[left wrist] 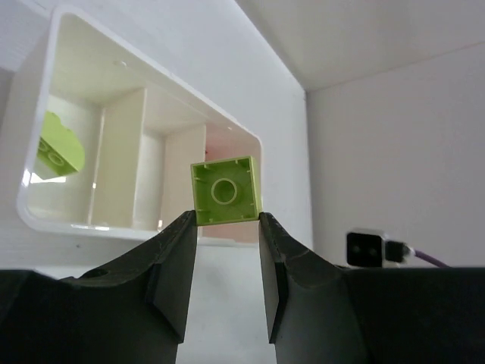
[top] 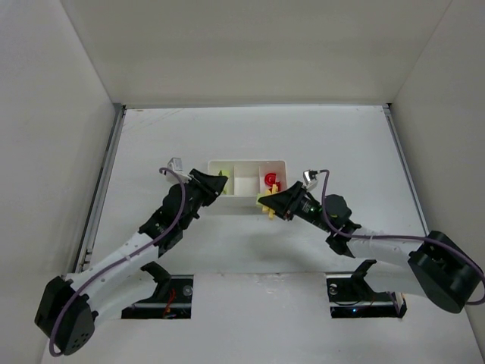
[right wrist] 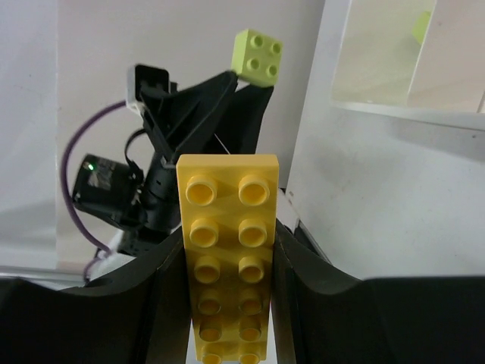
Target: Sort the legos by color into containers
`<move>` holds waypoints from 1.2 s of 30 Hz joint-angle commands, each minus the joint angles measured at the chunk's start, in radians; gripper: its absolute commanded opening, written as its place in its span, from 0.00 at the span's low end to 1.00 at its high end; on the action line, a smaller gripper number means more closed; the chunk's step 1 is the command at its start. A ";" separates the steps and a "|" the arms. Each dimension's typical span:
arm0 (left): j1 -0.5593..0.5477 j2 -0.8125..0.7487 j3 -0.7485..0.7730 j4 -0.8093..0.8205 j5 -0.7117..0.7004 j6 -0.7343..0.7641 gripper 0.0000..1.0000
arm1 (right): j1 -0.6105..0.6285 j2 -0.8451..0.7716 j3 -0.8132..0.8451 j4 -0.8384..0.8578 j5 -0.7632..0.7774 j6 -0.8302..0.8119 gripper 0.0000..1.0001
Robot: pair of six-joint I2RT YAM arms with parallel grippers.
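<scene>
Overhead view; left wrist view faces tray (top: 247, 161)

The place was shown to be a robotics lab test cell. A bare white table (top: 250, 258) was enclosed on three sides by plain white panels (top: 53, 114). A left arm (top: 125, 254) and a right arm (top: 383, 254) were bolted at its near edge, and purple cables (top: 386, 238) were strung along them.

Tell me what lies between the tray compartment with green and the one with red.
The middle compartment, which looks bare white in the top view.
</scene>
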 commanded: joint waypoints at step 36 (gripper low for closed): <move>-0.233 -0.014 -0.187 0.489 0.087 -0.115 0.51 | 0.011 0.113 0.067 0.131 -0.030 0.054 0.40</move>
